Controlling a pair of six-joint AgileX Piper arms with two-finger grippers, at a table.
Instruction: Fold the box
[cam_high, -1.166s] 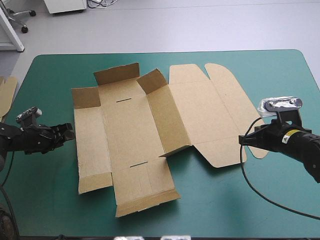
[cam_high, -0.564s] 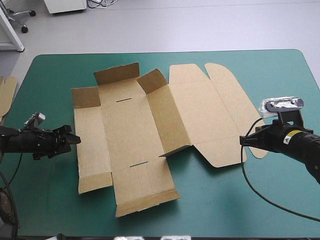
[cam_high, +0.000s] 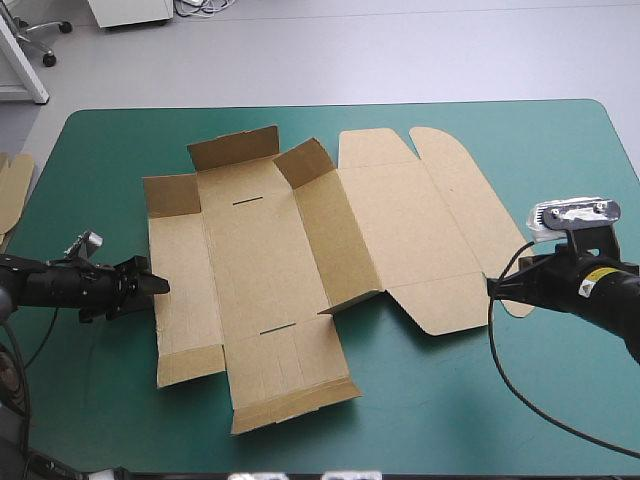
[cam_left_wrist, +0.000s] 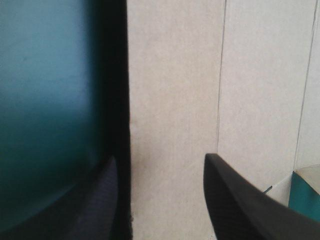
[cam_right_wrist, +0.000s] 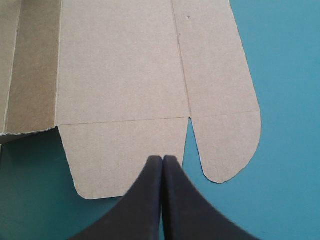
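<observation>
Two grippers flank the box (cam_high: 260, 270), which lies as an opened brown sheet in the middle of the teal-green cover (cam_high: 450, 400). Its base panel runs lengthwise from the table's far edge toward the near one, with the near end slanting a little to the right. The lid panel spreads flat off the box's right side, its rounded tabs pointing right. The wall between base and lid stands up, and so do the short flaps at the box's far end.

At the box's left edge the left gripper (cam_high: 152, 285) sits low with its black fingers set apart. One is over the board and one over the cover, so they straddle that edge with nothing pinched. At the box's right side the right gripper (cam_high: 492, 288) has its fingers pressed together into one point, holding nothing. Its tip is well above the lid's flap, beside the notch. Off to the box's left, a strip of more board (cam_high: 12, 190) shows at the table's edge.
</observation>
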